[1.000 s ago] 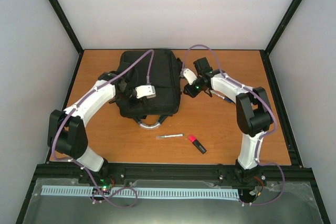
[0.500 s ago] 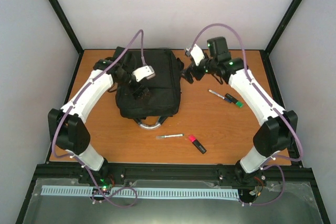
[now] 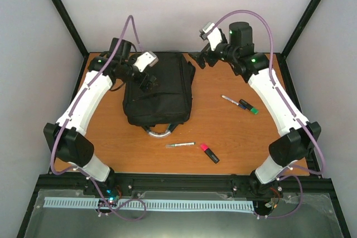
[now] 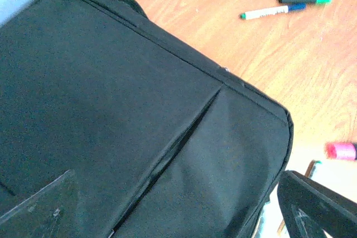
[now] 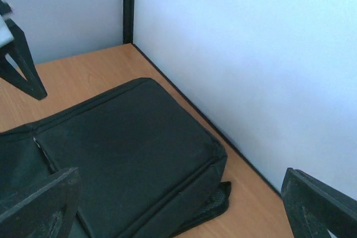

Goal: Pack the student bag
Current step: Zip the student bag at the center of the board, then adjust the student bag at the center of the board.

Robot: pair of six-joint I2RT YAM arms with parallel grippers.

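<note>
Limpness decides: left hand (image 3: pixel 147 83) and right hand (image 3: pixel 197 60) spread empty, I'd take the large black fabric student bag (image 3: pixel 163 96) by its grey-silver loop handle (image 3: pixel 158 133).

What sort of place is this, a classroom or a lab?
Probably a lab test cell: a left arm and right arm fixed at a wooden table, plain white walls in a black frame, a student bag and pink highlighter laid out.
</note>
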